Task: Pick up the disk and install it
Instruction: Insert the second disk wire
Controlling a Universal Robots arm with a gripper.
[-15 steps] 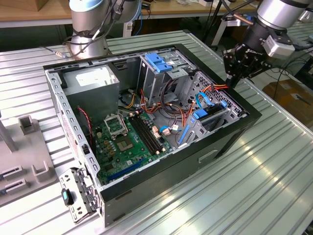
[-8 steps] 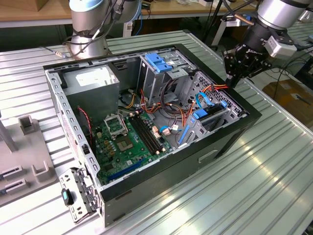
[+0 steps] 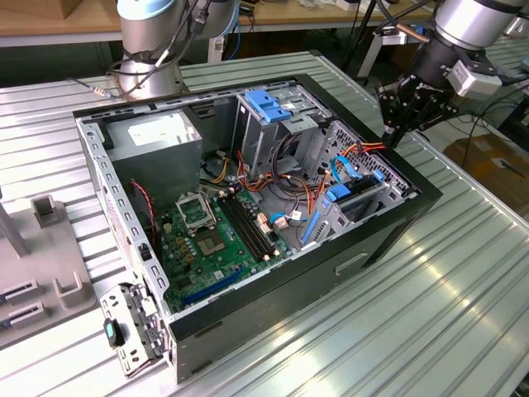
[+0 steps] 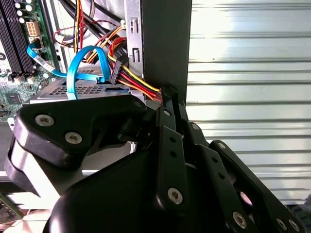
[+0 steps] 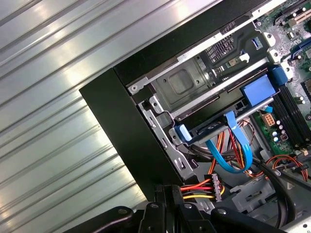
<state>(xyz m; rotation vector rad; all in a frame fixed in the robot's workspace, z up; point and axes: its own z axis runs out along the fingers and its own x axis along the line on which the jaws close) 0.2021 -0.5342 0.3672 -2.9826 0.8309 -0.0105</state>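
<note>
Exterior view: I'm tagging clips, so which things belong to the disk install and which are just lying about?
Job: silver metal disk with blue plastic rails, black robot hand, open black computer case.
Lying about: big grey power-supply box, green motherboard, grey plastic fixture blocks, ribbed metal table.

No text, number or sign can be read here. The white label (image 3: 157, 128) on the big grey metal power-supply box (image 3: 153, 149) carries print too small to make out, and the green circuit board (image 3: 219, 240) shows no legible markings.
</note>
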